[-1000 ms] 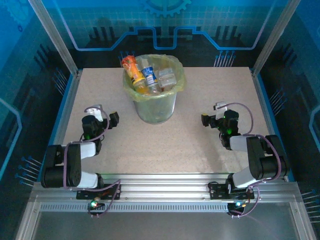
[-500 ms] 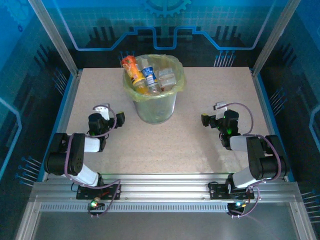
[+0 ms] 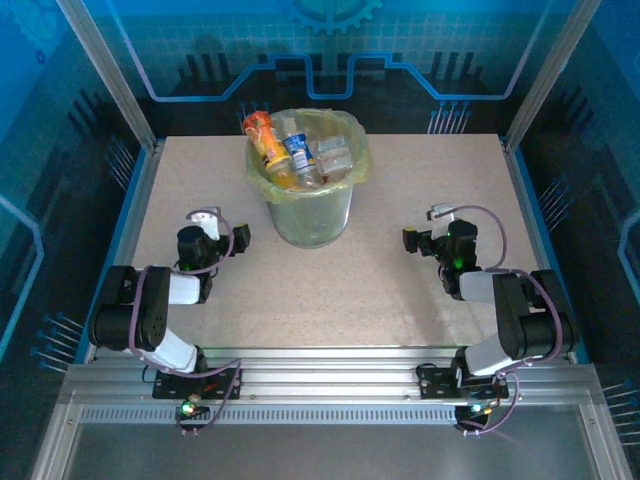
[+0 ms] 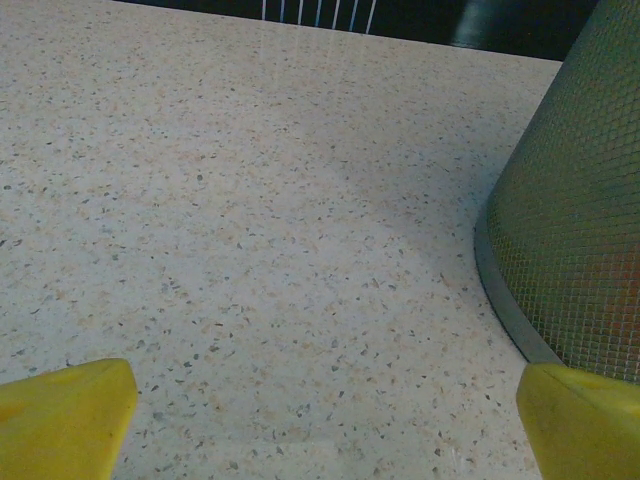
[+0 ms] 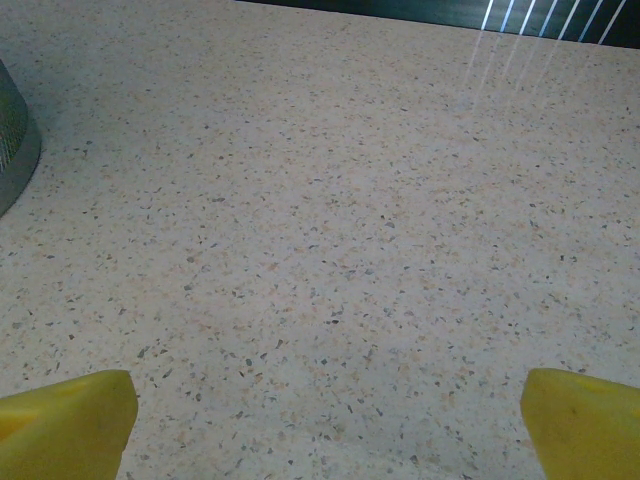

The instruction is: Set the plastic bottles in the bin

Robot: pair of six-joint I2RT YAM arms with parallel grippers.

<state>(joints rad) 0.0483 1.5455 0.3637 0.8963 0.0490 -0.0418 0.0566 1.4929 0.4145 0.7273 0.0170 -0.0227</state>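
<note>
Bin of bottles, two idle tools, speckled surface.
Bin (image 3: 310, 215) upright at the far middle of the surface (image 3: 350, 300), bottles (image 3: 295, 150) heaped to its rim. Left tool (image 3: 238, 236) low, near the bin's base, jaws wide apart, empty. Right tool (image 3: 411, 240) well apart from the bin, jaws likewise spread, empty.
</note>
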